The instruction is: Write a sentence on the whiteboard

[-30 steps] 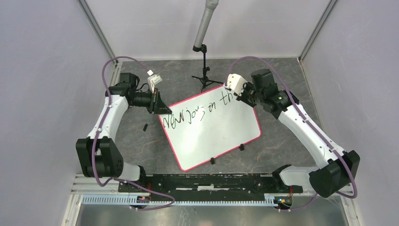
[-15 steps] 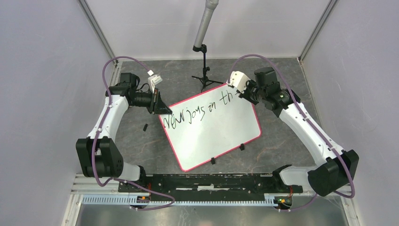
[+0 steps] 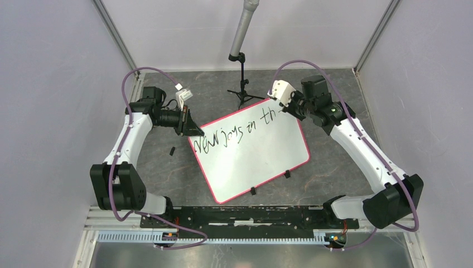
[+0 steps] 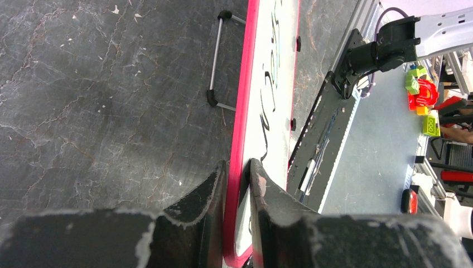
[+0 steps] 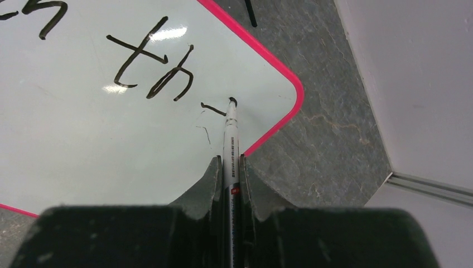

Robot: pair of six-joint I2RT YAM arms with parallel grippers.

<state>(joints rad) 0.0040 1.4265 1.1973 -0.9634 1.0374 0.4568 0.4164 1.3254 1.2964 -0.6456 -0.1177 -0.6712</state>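
The whiteboard (image 3: 251,153) lies tilted on the dark table, white with a pink-red rim. One slanted line of black handwriting, the sentence (image 3: 237,129), runs across its far part and ends in "th" (image 5: 150,70). My left gripper (image 3: 192,129) is shut on the board's left corner, its fingers either side of the pink rim (image 4: 237,167). My right gripper (image 5: 228,164) is shut on a thin marker (image 5: 229,139). The marker's black tip (image 5: 232,101) rests on the board just right of the "th", close to the rounded far corner, beside a short fresh stroke (image 5: 213,109).
A small black tripod stand (image 3: 242,84) with a grey pole stands just behind the board. A small black cap-like piece (image 3: 172,151) lies on the table left of the board. Black clips (image 3: 286,174) sit on the board's near edge. Walls close in on both sides.
My right gripper has drifted toward the board's far right corner with the marker, past the "th". The left arm and the board have stayed still.
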